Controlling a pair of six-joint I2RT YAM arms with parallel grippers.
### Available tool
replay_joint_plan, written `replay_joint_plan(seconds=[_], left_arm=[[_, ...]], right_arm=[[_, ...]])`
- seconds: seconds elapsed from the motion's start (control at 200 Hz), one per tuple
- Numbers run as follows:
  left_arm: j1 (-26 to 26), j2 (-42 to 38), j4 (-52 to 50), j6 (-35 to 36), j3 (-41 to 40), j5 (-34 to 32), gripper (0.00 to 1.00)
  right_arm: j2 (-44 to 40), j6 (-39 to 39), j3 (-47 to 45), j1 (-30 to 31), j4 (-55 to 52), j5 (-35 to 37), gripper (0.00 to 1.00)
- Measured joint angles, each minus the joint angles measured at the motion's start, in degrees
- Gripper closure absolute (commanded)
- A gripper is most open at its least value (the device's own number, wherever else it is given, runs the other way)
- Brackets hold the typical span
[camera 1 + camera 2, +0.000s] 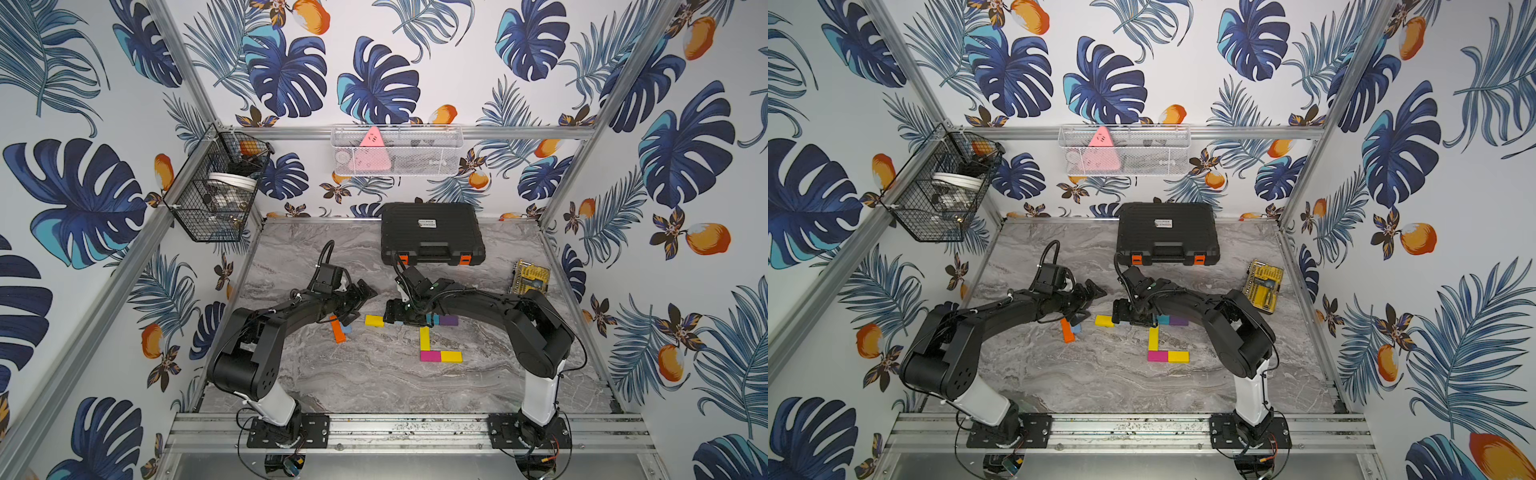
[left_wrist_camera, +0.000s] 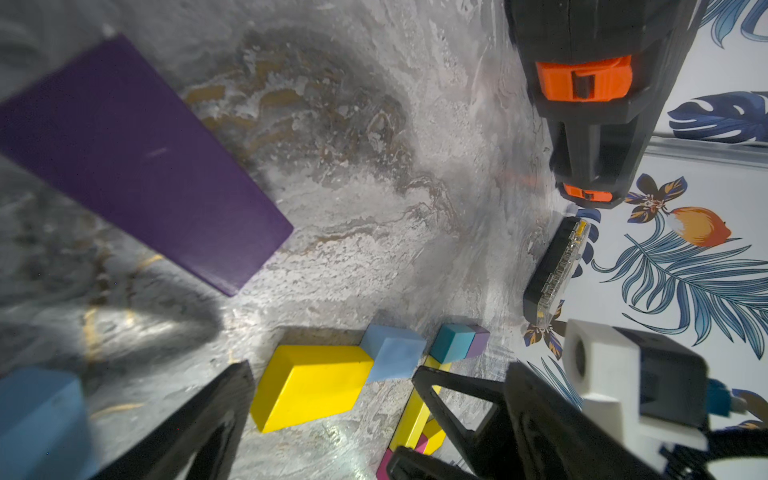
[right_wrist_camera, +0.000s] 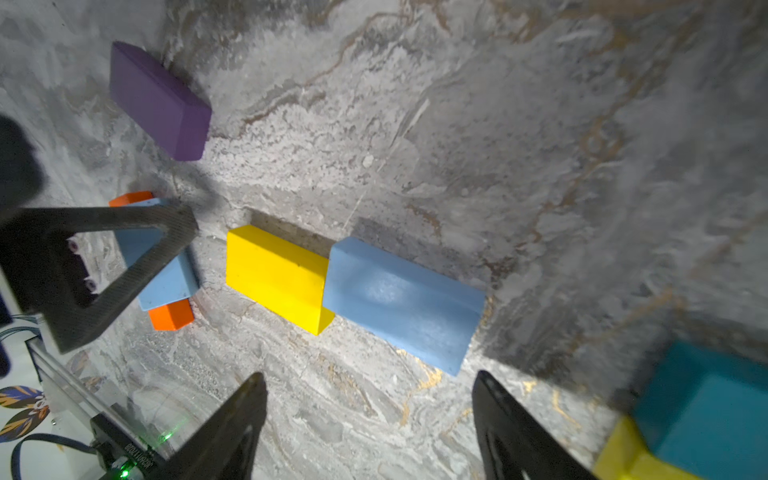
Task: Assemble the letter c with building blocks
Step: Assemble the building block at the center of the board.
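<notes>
Building blocks lie on the marble table. A long yellow block stands over a magenta and a yellow block. Teal and purple blocks sit by its far end. My right gripper hovers low and open. Bare table shows between its fingers, just short of a light blue block that butts a yellow block. My left gripper is open and empty, above an orange block, a light blue block and another purple block.
A shut black tool case lies at the back of the table. The yellow-and-black drill-bit case is at the right edge. Wire baskets hang on the walls. Both arm bases stand on the front rail.
</notes>
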Motion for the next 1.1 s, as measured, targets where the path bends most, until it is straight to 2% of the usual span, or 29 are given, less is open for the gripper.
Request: replay_joint_plan(seconds=[0.19, 0.33, 0.555, 0.705, 1.101], left_arm=[[-0.24, 0.11, -0.07, 0.0, 0.09, -0.26, 0.01], [0.35, 0.09, -0.46, 0.04, 0.92, -0.42, 0.01], [2.71, -0.33, -1.4, 0.04, 2.05, -0.59, 0.01], [2.97, -0.81, -1.86, 0.04, 2.12, -0.48, 0.01], [2.99, -1.05, -1.68, 0.02, 1.4, -0.35, 0.01]], right_arm=[[1.03, -2.91, 3.74, 0.0, -3.21, 3.8, 0.21], [3.93, -4.28, 7.87, -0.11, -4.85, 5.51, 0.25], [9.29, -5.4, 14.34, -0.22, -8.66, 9.31, 0.5], [11.96, -6.95, 18.36, -0.22, -10.86, 11.47, 0.6], [13.73, -8.98, 18.99, -0.22, -13.27, 12.52, 0.62]])
